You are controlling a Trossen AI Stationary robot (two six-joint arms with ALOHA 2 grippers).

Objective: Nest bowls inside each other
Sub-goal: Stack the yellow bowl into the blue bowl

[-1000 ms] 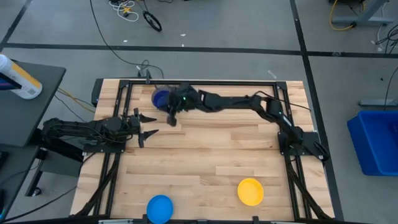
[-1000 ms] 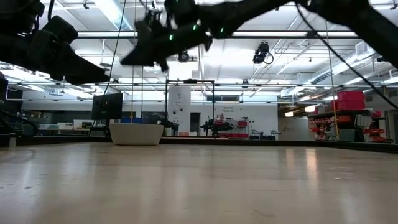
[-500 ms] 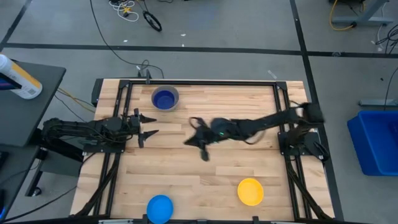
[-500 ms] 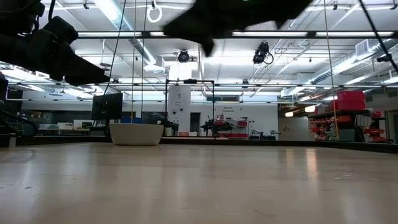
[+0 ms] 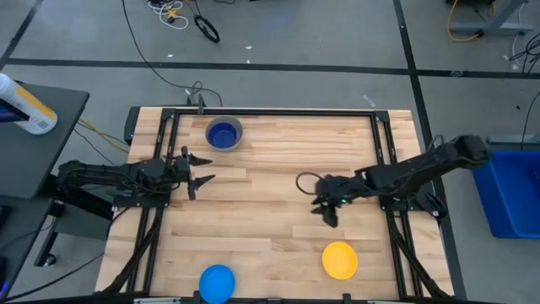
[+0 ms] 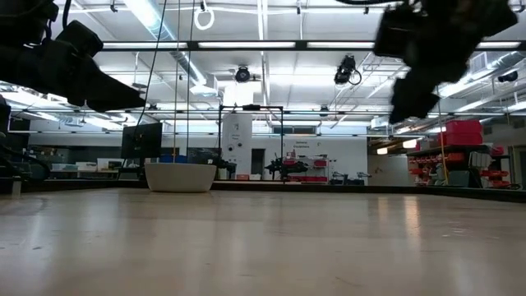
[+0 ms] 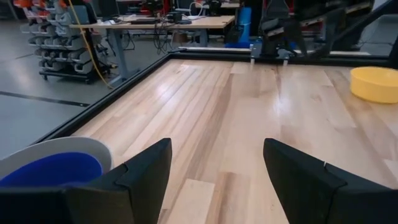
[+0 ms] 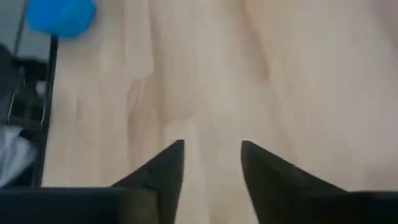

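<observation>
Right tool [image 5: 323, 203] moved off nested bowls [image 5: 224, 133], over bare table [image 5: 253, 219].

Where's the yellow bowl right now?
In the high view the yellow bowl sits near the table's front edge on the right side, just below the right gripper, with the light blue bowl further left.

Three bowl sites are counted on the wooden table [image 5: 278, 160]: one grey bowl [image 5: 224, 133] with a dark blue bowl [image 5: 223, 135] nested inside, one yellow bowl [image 5: 340, 260] and one light blue bowl [image 5: 217, 283]. Two robot arms are counted, each with one two-finger gripper.
</observation>
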